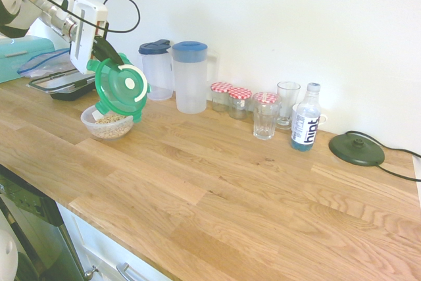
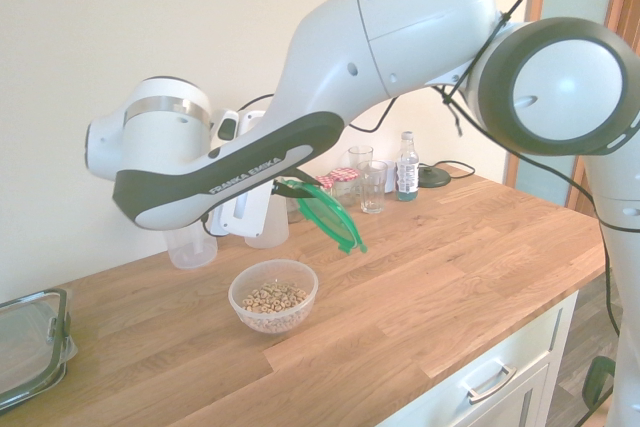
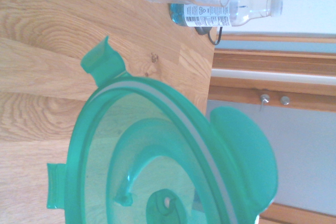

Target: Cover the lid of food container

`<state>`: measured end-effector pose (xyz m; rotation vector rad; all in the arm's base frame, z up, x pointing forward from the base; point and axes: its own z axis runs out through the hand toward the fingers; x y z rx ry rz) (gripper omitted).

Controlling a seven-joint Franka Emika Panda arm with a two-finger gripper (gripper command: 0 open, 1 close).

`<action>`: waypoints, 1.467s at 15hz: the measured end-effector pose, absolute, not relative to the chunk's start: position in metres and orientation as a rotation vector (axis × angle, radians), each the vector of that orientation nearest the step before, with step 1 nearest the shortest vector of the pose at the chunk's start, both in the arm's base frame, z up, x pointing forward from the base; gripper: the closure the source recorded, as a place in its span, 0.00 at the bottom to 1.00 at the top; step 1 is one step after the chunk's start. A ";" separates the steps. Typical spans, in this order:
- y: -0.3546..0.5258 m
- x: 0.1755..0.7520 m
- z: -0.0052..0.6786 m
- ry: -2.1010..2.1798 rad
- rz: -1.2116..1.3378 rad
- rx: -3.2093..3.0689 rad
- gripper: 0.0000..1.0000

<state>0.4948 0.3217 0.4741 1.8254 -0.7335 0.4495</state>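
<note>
The round green lid (image 1: 122,89) hangs tilted on edge in the air, pinched at its upper rim by my gripper (image 1: 105,51), which is shut on it. Its lower edge hangs above and to the right of the food container (image 1: 107,122), a small clear bowl of tan grains on the wooden counter. Seen from the other side, the lid (image 2: 331,214) slants down to the right of my gripper (image 2: 287,188), above and behind the bowl (image 2: 273,295). The wrist view is filled by the lid (image 3: 157,161), with its tabs and ridges showing.
Two clear pitchers with blue lids (image 1: 177,74) stand behind the bowl. Red-checked jars (image 1: 231,98), glasses (image 1: 266,115), a water bottle (image 1: 306,118) and a dark corded disc (image 1: 356,149) line the wall to the right. A rectangular black-rimmed container (image 1: 59,81) lies at the far left.
</note>
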 end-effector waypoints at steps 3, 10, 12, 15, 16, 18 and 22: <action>0.346 0.493 0.454 -0.677 0.513 1.734 1.00; 0.381 0.488 0.414 -0.615 0.577 1.631 1.00; 0.391 0.487 0.407 -0.609 0.588 1.621 1.00; 0.399 0.493 0.401 -0.609 0.590 1.610 1.00; 0.403 0.493 0.398 -0.606 0.591 1.607 1.00; 0.408 0.494 0.394 -0.591 0.593 1.602 1.00; 0.414 0.497 0.388 -0.587 0.593 1.596 1.00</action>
